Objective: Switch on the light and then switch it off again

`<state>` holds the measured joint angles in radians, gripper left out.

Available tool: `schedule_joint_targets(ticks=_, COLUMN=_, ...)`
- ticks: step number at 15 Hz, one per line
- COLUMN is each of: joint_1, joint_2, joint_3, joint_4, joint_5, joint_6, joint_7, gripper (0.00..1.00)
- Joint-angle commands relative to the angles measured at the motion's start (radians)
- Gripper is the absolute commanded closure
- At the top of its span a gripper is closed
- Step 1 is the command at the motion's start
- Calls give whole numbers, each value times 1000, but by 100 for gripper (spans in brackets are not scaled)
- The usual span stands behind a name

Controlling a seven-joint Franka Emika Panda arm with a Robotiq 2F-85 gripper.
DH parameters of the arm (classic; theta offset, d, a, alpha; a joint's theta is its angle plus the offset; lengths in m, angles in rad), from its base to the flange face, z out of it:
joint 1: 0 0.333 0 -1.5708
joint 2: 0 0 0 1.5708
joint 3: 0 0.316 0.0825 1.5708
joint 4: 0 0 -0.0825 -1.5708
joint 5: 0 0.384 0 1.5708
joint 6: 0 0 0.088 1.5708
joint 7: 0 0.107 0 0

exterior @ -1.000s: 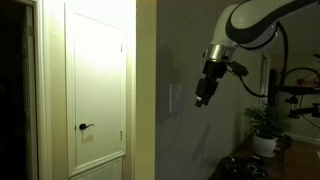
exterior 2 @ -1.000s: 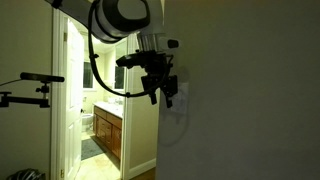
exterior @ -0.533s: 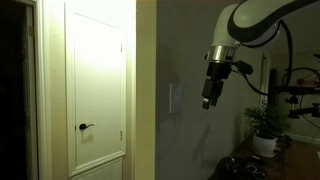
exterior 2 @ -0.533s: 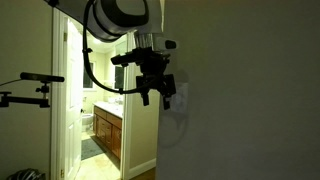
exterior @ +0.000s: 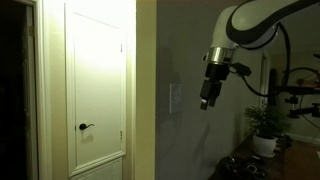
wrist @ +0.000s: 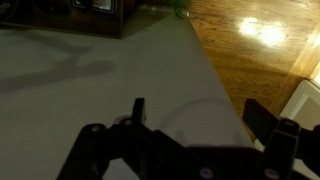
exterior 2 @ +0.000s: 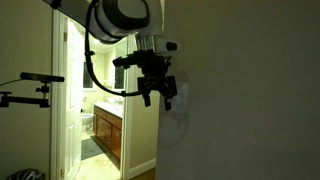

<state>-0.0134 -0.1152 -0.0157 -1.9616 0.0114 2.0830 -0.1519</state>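
The light switch is a small pale upright wall plate [exterior: 175, 98] on the dim grey wall, close to the wall's corner; it also shows in an exterior view [exterior 2: 181, 94], partly behind the fingers. No lamp is in view. My gripper [exterior: 205, 101] hangs a short way out from the plate, at about its height, and does not touch it. It shows in front of the plate in an exterior view [exterior 2: 156, 96]. In the wrist view the gripper [wrist: 200, 115] is open and empty, with its dark fingers [wrist: 138, 108] spread over bare grey wall.
A white door [exterior: 97, 85] with a dark lever handle [exterior: 85, 127] stands beyond the wall corner. A potted plant [exterior: 265, 125] and dark clutter sit low by the arm. A lit bathroom with a wooden vanity [exterior 2: 108, 130] shows through a doorway. A tripod arm [exterior 2: 30, 85] reaches in.
The gripper has drawn slightly back from the wall and straightened to point down. In the last half second it has barely moved. The room stays dim throughout.
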Motion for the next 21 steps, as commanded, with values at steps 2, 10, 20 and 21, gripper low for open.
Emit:
schedule_joint_targets(ticks=2, joint_1=3, joint_2=34, joint_3=0, joint_4=9, joint_5=3, joint_6=98, joint_7=29, gripper=28)
schedule_joint_targets(ticks=10, joint_1=1, joint_2=57, joint_3=1, joint_4=10, joint_5=7, joint_6=282, joint_7=81, gripper=77)
schedule_joint_targets(ticks=20, joint_1=1, joint_2=96, joint_3=-1, joint_4=9, joint_5=65, joint_6=413, joint_7=127, gripper=96)
schedule_joint_targets(ticks=21, joint_1=1, joint_2=99, joint_3=0, joint_4=9, joint_5=73, joint_6=427, joint_7=127, gripper=96)
